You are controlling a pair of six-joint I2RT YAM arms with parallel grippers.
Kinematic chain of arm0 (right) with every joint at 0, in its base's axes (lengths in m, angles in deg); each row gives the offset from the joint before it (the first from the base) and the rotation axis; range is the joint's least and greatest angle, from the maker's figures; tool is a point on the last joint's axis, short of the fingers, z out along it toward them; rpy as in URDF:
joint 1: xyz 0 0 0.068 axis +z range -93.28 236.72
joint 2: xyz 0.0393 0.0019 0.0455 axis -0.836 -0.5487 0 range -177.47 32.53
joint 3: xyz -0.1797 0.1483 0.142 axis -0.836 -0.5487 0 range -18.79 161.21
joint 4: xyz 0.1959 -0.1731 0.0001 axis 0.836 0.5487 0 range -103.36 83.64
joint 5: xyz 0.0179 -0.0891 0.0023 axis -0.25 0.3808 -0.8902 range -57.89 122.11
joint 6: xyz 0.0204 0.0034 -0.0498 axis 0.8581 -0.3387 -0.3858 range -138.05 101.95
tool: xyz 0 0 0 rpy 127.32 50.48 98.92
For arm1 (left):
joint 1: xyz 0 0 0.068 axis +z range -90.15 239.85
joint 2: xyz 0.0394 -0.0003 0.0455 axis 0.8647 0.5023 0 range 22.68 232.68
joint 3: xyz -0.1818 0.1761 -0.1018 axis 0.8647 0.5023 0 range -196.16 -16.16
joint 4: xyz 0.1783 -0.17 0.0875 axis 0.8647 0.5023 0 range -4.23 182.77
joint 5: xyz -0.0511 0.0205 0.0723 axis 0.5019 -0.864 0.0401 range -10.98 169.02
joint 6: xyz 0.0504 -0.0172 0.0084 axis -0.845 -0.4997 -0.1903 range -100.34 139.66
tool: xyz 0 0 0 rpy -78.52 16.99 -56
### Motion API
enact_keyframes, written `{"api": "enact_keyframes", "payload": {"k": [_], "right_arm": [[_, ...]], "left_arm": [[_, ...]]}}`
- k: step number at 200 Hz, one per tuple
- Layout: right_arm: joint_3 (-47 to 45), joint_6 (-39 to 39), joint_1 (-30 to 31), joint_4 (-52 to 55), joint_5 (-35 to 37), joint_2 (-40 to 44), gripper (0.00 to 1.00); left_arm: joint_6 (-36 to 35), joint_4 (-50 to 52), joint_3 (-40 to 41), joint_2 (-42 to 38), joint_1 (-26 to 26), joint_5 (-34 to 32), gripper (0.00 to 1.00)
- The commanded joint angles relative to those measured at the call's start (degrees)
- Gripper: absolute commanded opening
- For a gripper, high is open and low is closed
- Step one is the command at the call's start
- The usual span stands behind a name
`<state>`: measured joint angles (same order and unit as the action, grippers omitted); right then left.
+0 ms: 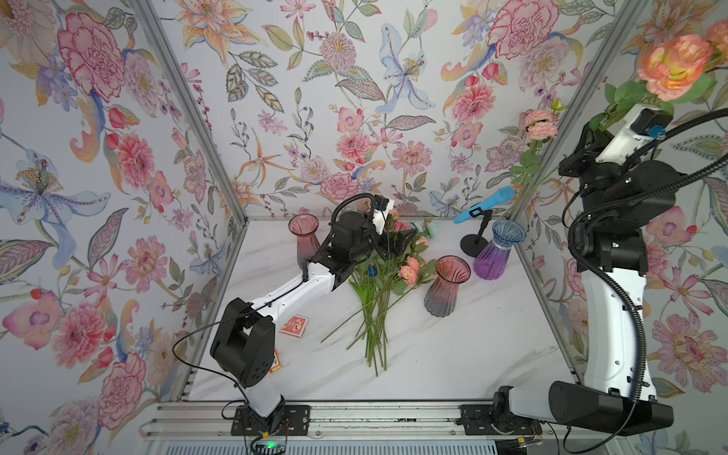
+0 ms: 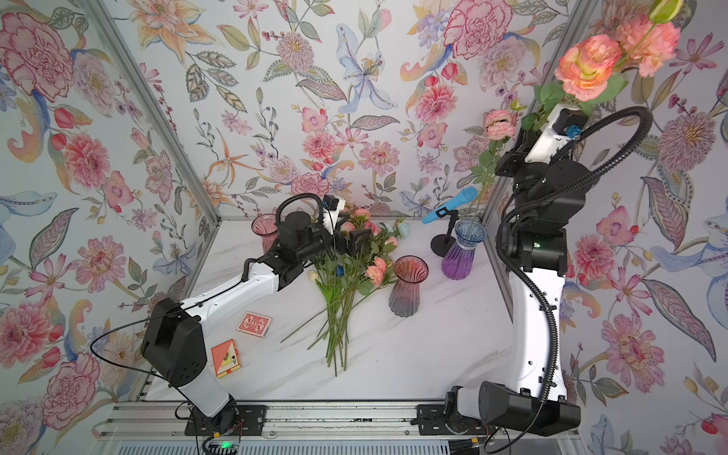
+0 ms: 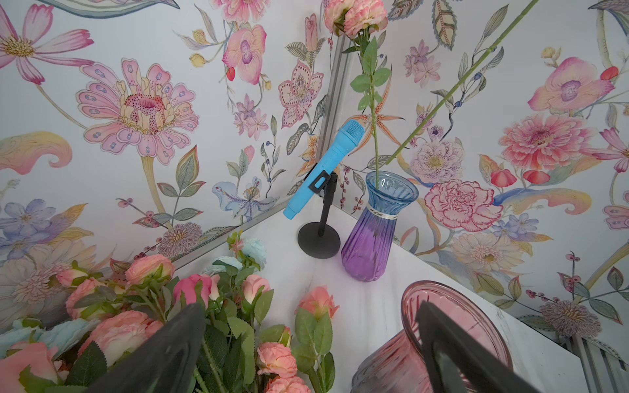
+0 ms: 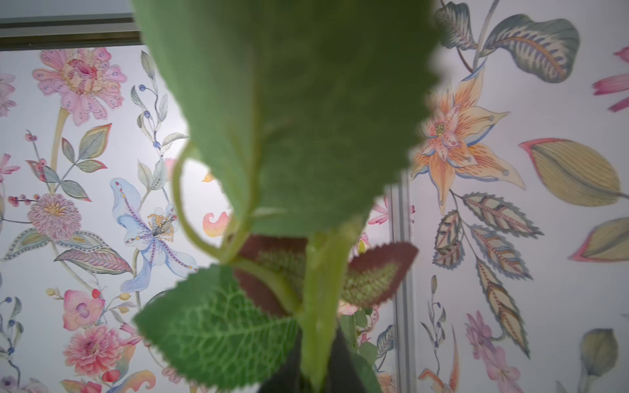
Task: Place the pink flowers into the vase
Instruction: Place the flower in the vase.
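At the back right of the white marble desk (image 1: pixel 453 354), a blue-and-purple vase (image 1: pixel 498 252) stands upright with one pink carnation (image 1: pixel 539 124) in it, the bloom rising on a long leafy stem well above the rim. The right claw (image 1: pixel 594 130), raised high on the right side, is closed tight on the green stem of a salmon rose (image 1: pixel 675 65). Leaves fill the right wrist view, and the stem slants down from the claw to the mouth of the same vase, though whether its tip is inside the glass cannot be told. The rest of the pink flowers (image 1: pixel 409 270) lie in a loose bunch at mid-desk, heads toward the back, stems fanned toward the front, with a few pale blue blooms (image 3: pixel 255 248) among them. The left claw (image 3: pixel 306 357) hangs just over those heads with its jaws spread wide, gripping nothing. Just right of the bunch a pink-and-grey vase (image 1: pixel 447 287) stands upright, and a second pink vase (image 1: pixel 303 240) stands at the back left, partly behind the left arm (image 1: pixel 291 291). A blue microphone (image 1: pixel 484 205) on a black stand (image 1: pixel 470 246) sits just beside the blue-and-purple vase, and a red card pack (image 1: pixel 294 326) lies near the left arm
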<state>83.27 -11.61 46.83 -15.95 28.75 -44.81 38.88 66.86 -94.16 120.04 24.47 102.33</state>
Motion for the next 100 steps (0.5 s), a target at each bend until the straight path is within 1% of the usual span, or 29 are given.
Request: {"api": "enact_keyframes", "payload": {"k": [1, 29, 61, 100], "right_arm": [[0.2, 0.9, -2.2, -1.3, 0.5, -0.8, 0.00], [-3.3, 2.0, -3.5, -3.0, -0.1, -1.6, 0.00], [-8.4, 3.1, -3.5, -7.2, -1.1, -3.5, 0.00], [-9.2, 2.1, -3.3, -6.9, -1.0, -6.9, 0.00]], "left_arm": [[-1.6, -1.5, 1.0, -0.3, 0.1, -0.3, 1.00], [-2.2, -1.6, 1.8, -0.4, 0.1, -0.3, 1.00], [-2.4, -1.5, 2.4, -0.5, 0.1, -0.4, 1.00], [-3.4, -1.1, 3.8, -1.3, 0.2, -1.0, 1.00]]}}
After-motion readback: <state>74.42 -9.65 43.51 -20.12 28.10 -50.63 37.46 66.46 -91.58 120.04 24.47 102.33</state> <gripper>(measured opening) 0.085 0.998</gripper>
